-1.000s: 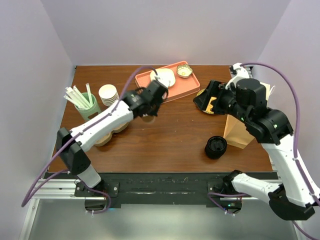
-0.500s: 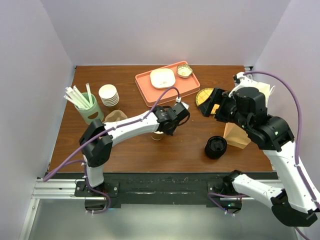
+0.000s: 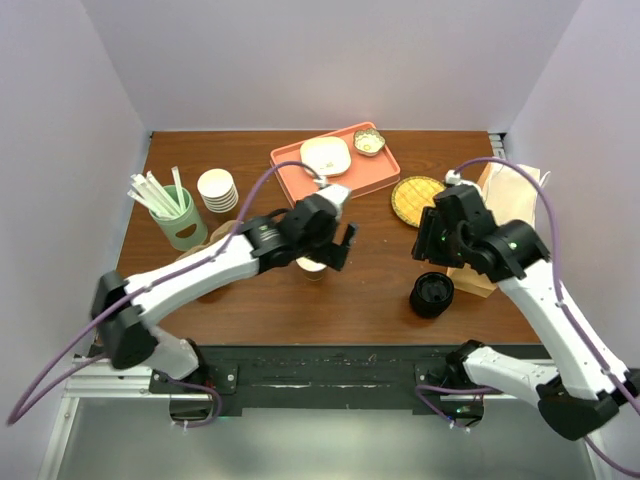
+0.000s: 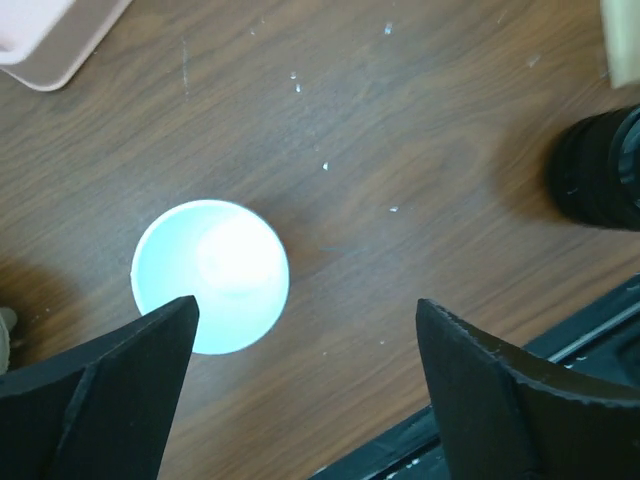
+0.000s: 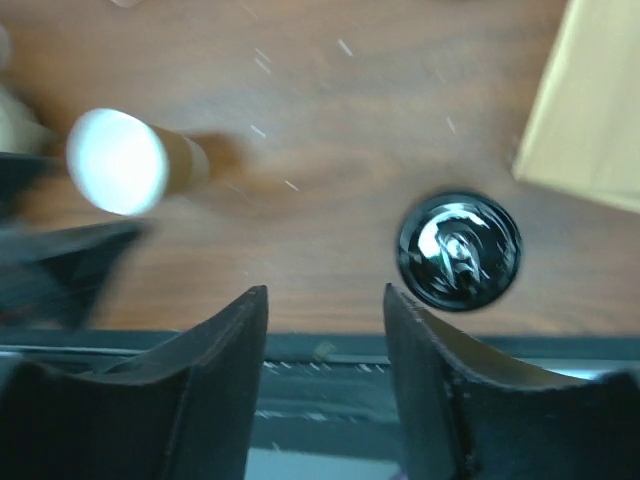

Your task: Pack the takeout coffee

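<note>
Capping step: my left pincer gapes over the lidless cup; my right pincer, apart and empty, must reach down for the black lid.

The left gripper hangs right above the open paper cup with its fingers spread wide, so the way straight down is blocked. The left arm bars the cup's left side. To the cup's right, the table is bare as far as the squat black round piece. The right gripper hangs above and just behind that piece. Past the black piece stands the brown paper bag. Behind the cup sits the pink tray.
</note>
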You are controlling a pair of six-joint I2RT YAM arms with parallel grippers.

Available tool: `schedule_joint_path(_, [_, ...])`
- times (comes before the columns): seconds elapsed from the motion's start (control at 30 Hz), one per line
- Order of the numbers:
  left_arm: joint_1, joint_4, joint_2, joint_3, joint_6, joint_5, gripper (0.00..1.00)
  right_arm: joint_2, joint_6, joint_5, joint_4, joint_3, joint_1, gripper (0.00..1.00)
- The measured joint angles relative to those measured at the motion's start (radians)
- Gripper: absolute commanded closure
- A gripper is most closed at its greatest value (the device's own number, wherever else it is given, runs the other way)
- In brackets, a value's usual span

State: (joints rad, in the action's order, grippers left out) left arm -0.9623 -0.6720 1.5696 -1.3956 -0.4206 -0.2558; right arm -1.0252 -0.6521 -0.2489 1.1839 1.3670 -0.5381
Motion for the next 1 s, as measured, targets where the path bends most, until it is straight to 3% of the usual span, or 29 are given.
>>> schedule_joint_path(0.17, [0.067,0.111,-0.264,0.241,-0.034,0.032,0.00,-0.072,-0.004,-0.007,0.033,-0.107,0.000,0.49])
schedule_joint_path(0.33, [0.076,0.146,-0.370,0.350,-0.040,0.040,0.00,-0.102,-0.012,-0.006,0.024,-0.219,0.000,0.54])
schedule_joint_path(1.0, [0.076,0.152,-0.452,0.362,-0.014,0.008,0.00,-0.264,-0.013,-0.032,-0.128,-0.370,0.000,0.66])
